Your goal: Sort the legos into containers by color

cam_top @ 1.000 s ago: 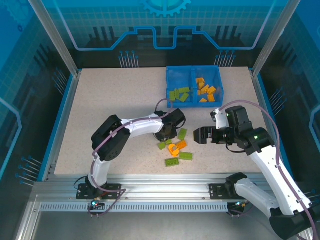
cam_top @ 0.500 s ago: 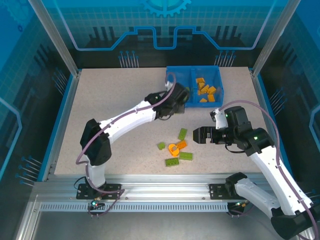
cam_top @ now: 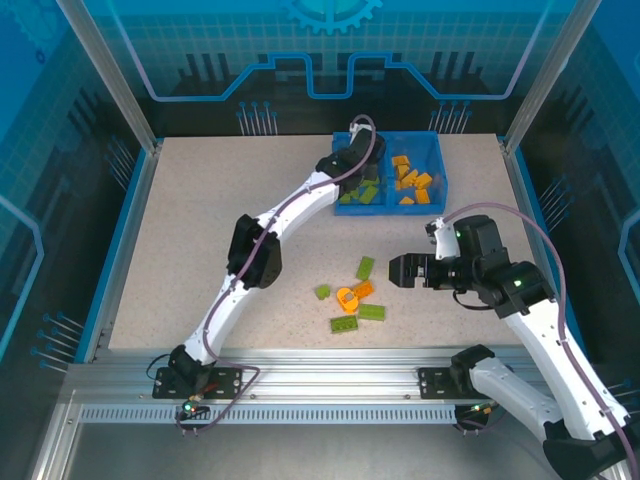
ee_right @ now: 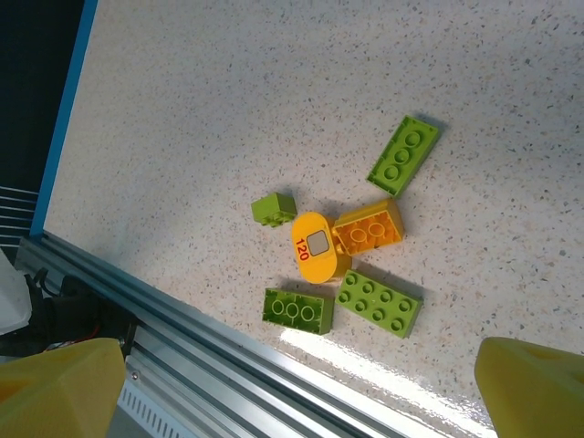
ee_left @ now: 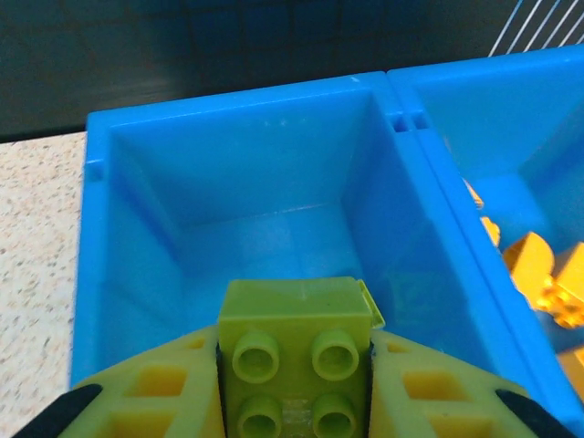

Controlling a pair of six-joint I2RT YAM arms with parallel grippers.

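The left arm (cam_top: 285,208) stretches long from its base at the near edge toward the tabletop's far edge, right of the middle, with the elbow bent partway along. The left gripper (ee_left: 294,401) has its jaws closed against two sides of a lime green brick (ee_left: 294,315). The right arm (cam_top: 545,325) is folded, its forearm pointing left over the tabletop's right half, and the right gripper (cam_top: 393,271) is spread wide and empty

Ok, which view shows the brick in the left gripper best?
Left wrist: the green brick sits close up, studs facing the camera, clamped in the left gripper above the bin's left compartment. In the top view the left arm covers it over the bin.
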